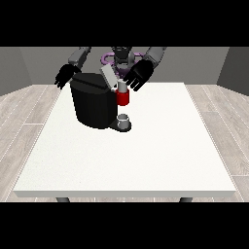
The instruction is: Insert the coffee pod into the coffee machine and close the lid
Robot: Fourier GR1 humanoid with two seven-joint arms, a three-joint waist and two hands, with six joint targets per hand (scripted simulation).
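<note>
**Op:** Logging near to far. Nearest me I read the white table (pixel 146 165): a flat matt slab with a thin pale front edge, and grey plank floor (pixel 29 112) running off on both sides.

**Obs:** And on it?

**Op:** Toward the far left part stands the coffee machine (pixel 92 104), a squat black rounded body, smooth, dull sheen. At its foot, on the side toward the view's right, a dark drip base carries a small grey cup (pixel 124 119), cylindrical, upright.

**Obs:** Brew head?

**Op:** Straight above the cup I see a glossy red cylindrical section (pixel 123 97) with a short pale grey cap-like piece (pixel 122 86) on top. I cannot tell whether that grey piece is the coffee pod or part of the machine. The lid (pixel 109 75) is a flat light grey flap, raised and tilted, so it stands open.

**Obs:** Hands?

**Op:** The hand at the view's right (pixel 139 74) is black, palm toward me, fingers spread and hanging downward just above and beside the grey piece. I cannot tell whether it touches it; it grips nothing I can make out. The hand at the view's left (pixel 63 76) hangs behind the machine's far left shoulder, fingers relaxed and splayed, holding nothing.

**Obs:** Beyond that?

**Op:** The grey robot torso (pixel 121 56) with a purple ring, then the plain grey wall (pixel 29 63).
</note>
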